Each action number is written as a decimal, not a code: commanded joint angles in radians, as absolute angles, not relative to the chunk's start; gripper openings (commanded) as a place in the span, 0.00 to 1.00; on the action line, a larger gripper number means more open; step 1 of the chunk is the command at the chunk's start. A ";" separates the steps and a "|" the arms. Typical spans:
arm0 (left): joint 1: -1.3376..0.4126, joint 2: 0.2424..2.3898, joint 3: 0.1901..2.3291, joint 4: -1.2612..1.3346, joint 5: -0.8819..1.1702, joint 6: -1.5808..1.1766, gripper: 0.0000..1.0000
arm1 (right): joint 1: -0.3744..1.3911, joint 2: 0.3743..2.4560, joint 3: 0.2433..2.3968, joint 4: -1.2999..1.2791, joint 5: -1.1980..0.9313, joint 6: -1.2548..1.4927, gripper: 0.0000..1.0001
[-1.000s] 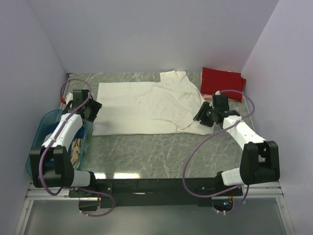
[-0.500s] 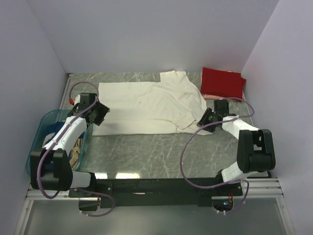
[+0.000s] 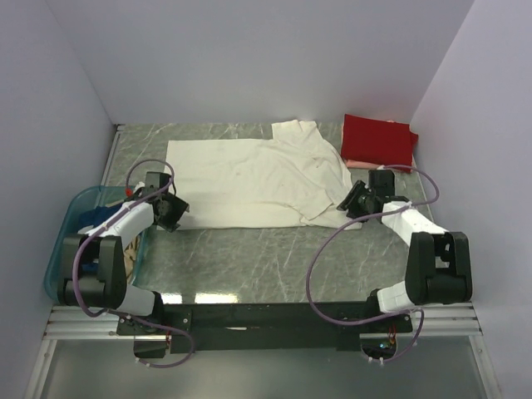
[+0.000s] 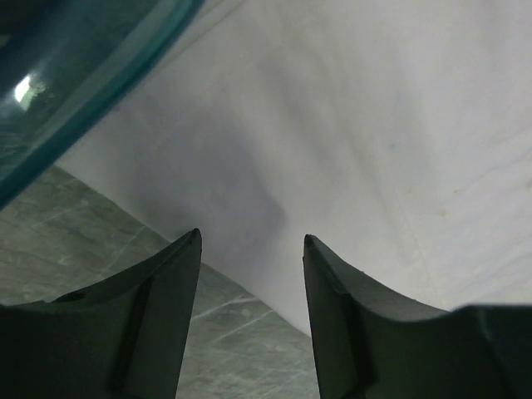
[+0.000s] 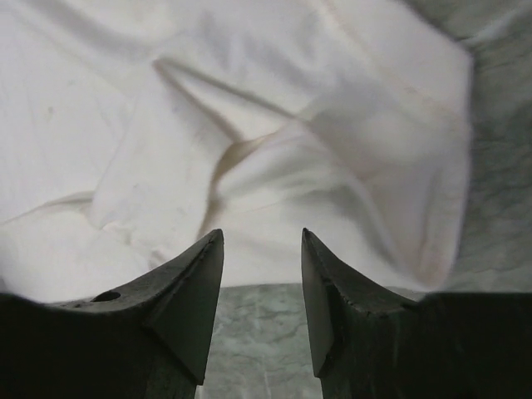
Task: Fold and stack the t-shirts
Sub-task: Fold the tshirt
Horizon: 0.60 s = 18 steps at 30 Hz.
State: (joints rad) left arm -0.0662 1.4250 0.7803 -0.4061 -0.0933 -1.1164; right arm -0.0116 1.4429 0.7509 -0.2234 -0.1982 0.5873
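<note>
A cream-white t-shirt [image 3: 249,179] lies spread flat on the marble table, its right side rumpled and folded over. My left gripper [image 3: 170,212] is low at the shirt's near left corner. In the left wrist view it [image 4: 251,239] is open, the shirt's hem [image 4: 374,125] just beyond its fingertips and nothing between them. My right gripper [image 3: 353,202] is at the shirt's near right edge. In the right wrist view it [image 5: 262,234] is open with its fingertips over the wrinkled cloth's near edge. A folded red t-shirt [image 3: 378,140] rests on a pale pink one [image 3: 356,162] at the back right.
A teal plastic basket [image 3: 62,241] stands at the left edge beside my left arm, with tan cloth [image 3: 129,253] inside; its rim [image 4: 75,83] shows close to the left gripper. Lilac walls enclose the table on three sides.
My left gripper has moved nearer and lower, to the shirt's near left corner. My right gripper has dropped toward the shirt's near right edge and turned slightly.
</note>
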 commanded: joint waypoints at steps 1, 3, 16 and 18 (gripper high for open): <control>-0.060 1.431 0.764 -0.374 -0.113 -1.137 0.57 | 0.070 1.400 0.755 -0.184 -0.183 0.609 0.50; -0.058 1.434 0.755 -0.376 -0.117 -1.140 0.57 | 0.095 1.422 0.761 -0.170 -0.186 0.624 0.50; -0.020 1.408 0.716 -0.380 -0.115 -1.117 0.55 | 0.169 1.608 0.822 -0.058 -0.202 0.683 0.51; -0.017 1.402 0.716 -0.382 -0.115 -1.114 0.55 | 0.175 1.602 0.825 -0.052 -0.206 0.692 0.50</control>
State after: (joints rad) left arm -0.0402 1.4216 0.7391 -0.3637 -0.1009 -1.1194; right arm 0.1619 1.5963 0.7876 -0.1009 -0.2066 0.6685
